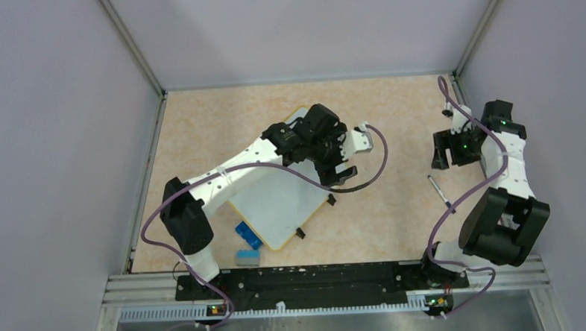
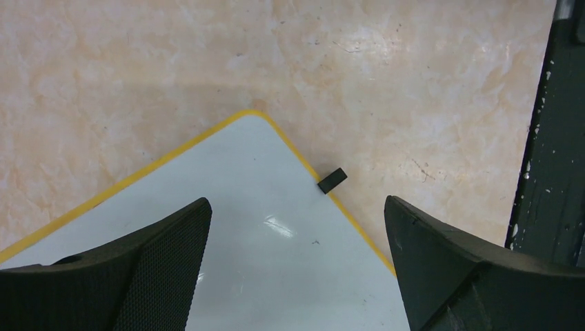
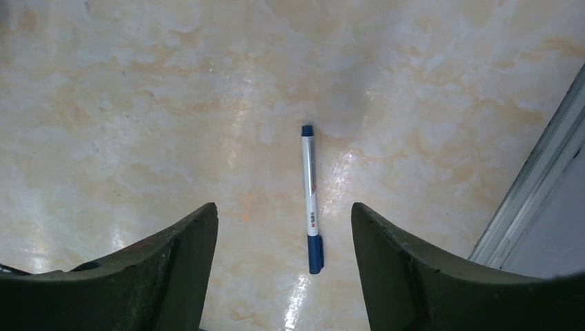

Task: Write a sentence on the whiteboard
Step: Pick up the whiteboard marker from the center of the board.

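Marker (image 3: 312,198) under right wrist, whiteboard (image 2: 276,269) left

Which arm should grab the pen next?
Right. The right pincer hangs open over the pen, roughly centred on it. The left pincer is open over the whiteboard corner, with no pen nearby.

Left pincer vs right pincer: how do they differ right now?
The left pincer hangs over a corner of the whiteboard; the right pincer hangs over bare table, with a blue-capped marker lying below its gap. The left pincer's jaws stand wider than the right pincer's. Both are open and hold nothing.
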